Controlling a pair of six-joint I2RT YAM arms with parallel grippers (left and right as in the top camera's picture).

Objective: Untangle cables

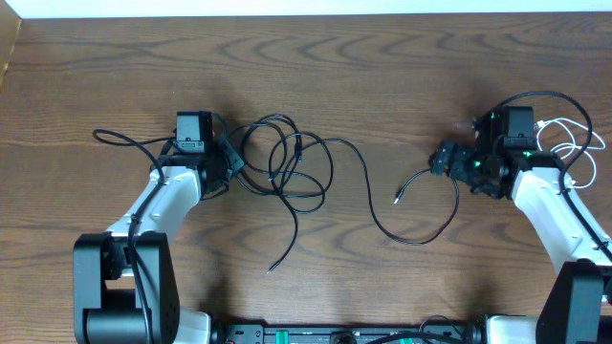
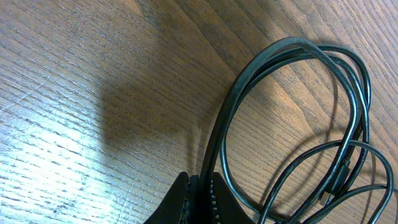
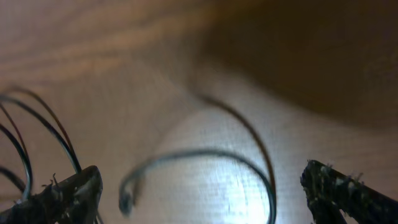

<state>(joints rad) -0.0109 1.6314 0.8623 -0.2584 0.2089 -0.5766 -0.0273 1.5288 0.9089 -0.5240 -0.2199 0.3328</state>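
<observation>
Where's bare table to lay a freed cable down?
Bare: the far table strip beyond the black tangle; also near edge, below the loose cable loop. Crowded: beside the left hand, and around the right hand with white cable.

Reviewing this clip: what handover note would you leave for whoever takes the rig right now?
Left gripper: shut on a black cable at the edge of the black tangle.
Right gripper: open, holding nothing; a black loop lies on the table between its fingers.
Cables: the tangle's overlapping loops sit left of centre; a long black strand runs right from it, its plug end free near the right gripper. The white cable lies apart at far right.
Done: white cable separate, one strand stretched out.
Left: pull the black loops apart.
</observation>
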